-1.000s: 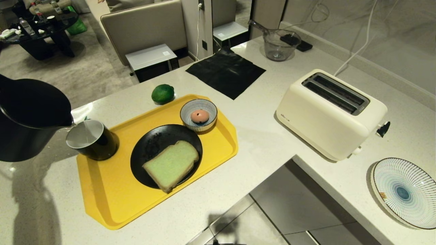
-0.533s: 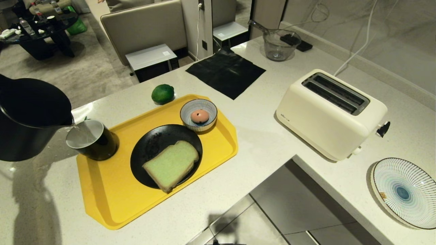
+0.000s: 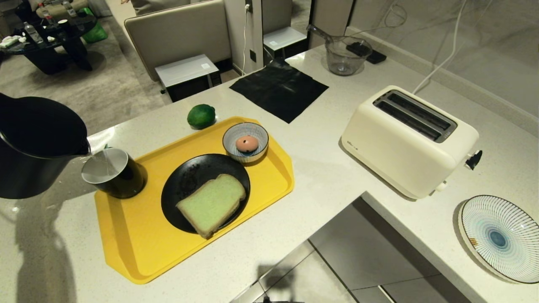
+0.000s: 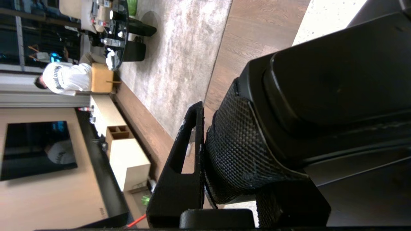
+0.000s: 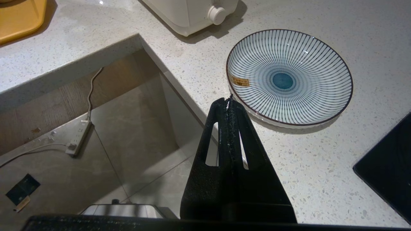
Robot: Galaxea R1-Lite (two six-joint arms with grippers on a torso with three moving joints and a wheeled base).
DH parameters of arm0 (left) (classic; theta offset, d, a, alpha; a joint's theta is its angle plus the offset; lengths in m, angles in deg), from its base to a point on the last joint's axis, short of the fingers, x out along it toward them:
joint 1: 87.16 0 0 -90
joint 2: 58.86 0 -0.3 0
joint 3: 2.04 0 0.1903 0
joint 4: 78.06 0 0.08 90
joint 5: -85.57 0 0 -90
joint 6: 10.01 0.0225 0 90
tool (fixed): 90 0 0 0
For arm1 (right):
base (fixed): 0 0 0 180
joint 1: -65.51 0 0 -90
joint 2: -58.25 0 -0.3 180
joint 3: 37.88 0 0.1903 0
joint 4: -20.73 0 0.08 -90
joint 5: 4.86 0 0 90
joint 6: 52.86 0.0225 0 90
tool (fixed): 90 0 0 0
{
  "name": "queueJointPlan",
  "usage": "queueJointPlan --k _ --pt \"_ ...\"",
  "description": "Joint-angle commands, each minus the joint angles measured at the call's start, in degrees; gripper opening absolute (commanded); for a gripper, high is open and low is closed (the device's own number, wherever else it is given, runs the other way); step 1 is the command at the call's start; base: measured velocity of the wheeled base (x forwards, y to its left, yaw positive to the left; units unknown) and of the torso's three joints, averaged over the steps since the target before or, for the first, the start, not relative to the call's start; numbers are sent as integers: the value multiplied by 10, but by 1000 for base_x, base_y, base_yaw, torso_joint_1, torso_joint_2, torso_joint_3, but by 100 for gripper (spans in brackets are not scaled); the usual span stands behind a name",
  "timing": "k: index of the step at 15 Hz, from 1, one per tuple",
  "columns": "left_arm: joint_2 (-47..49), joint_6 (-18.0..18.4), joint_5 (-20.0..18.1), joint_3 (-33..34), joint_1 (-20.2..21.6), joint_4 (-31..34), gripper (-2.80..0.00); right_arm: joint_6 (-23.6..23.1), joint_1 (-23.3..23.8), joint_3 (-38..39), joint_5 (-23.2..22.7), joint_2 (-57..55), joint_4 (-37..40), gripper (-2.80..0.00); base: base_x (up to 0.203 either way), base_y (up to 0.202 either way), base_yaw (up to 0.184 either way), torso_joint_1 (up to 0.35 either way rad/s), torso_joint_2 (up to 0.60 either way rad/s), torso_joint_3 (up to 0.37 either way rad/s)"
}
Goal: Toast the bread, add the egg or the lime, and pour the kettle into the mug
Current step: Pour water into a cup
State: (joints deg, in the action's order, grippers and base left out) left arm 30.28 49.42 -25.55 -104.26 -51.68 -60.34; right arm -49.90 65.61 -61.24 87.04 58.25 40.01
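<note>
The black kettle hangs tilted at the far left of the head view, its spout right over the rim of the black mug on the yellow tray. In the left wrist view my left gripper is shut on the kettle's textured handle. The bread lies on a black plate. The egg sits in a striped bowl. Behind the tray, the lime rests on the counter. My right gripper is shut and empty, parked off the counter's edge.
A cream toaster with empty slots stands to the right. At the near right lies a striped plate, close to the right gripper. A black cloth and a glass jug are at the back. The counter is L-shaped.
</note>
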Motion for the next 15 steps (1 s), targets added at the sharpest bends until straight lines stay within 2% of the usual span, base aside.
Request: queueJointPlan --k 1,15 --pt "0 9 2 0 0 -1 -280 0 0 15 0 -1 0 -280 0 0 0 0 0 0" --pt "2 38 31 -2 0 10 -280 0 0 15 0 -1 0 -280 0 0 0 0 0 0"
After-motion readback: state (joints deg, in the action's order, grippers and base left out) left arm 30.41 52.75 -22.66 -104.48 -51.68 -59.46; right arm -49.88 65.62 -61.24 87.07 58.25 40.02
